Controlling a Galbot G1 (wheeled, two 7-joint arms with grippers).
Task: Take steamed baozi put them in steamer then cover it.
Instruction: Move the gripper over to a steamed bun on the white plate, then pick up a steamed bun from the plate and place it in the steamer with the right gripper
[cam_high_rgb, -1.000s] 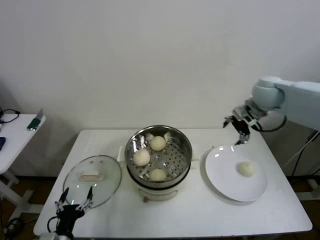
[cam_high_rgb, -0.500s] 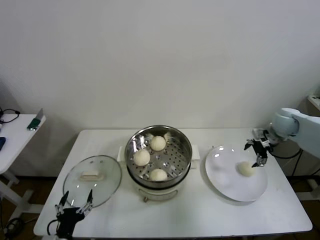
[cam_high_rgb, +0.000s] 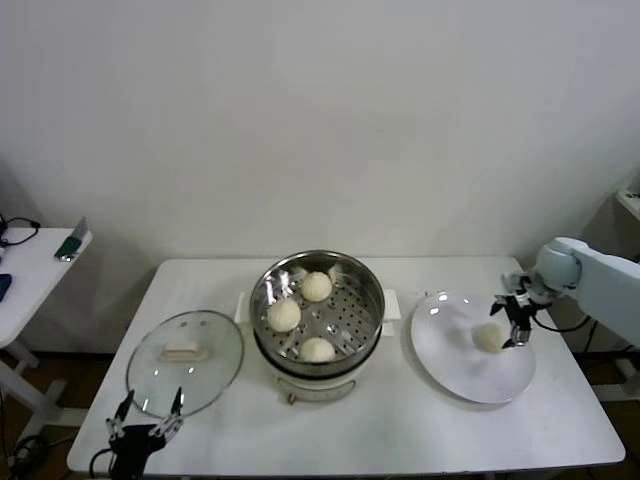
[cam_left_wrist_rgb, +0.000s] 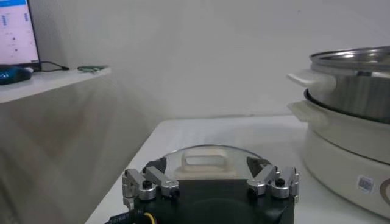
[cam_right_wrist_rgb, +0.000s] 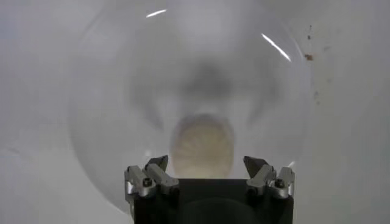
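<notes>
the left hand (cam_high_rgb: 143, 432) is cut off by the lower edge of the head view, so only its dark body and two finger pairs show; it sits low at the near left edge of the table (cam_high_rgb: 400, 420), just in front of the glass cover (cam_high_rgb: 186, 361), fingers spread apart and holding nothing. in the left wrist view the cover's cream handle (cam_left_wrist_rgb: 205, 163) shows between the spread fingers (cam_left_wrist_rgb: 149, 182), while the cover's far rim shows as a dark arc against the table. the steamer (cam_high_rgb: 317, 305) is cropped there too, only its side wall and the pot base under it showing.

the right arm reaches in from the right edge, elbow out of frame, its hand (cam_high_rgb: 514, 320) tilted down over the white plate (cam_high_rgb: 455, 370). its fingers stand apart, just beside the last steamed bun (cam_high_rgb: 489, 337) on the plate; whether they touch it cannot be told. in the right wrist view the bun (cam_right_wrist_rgb: 203, 146) lies blurred between the open fingers (cam_right_wrist_rgb: 150, 176), partly hidden by the hand's body.

three buns (cam_high_rgb: 284, 315) lie in the uncovered steamer at the table's middle.
</notes>
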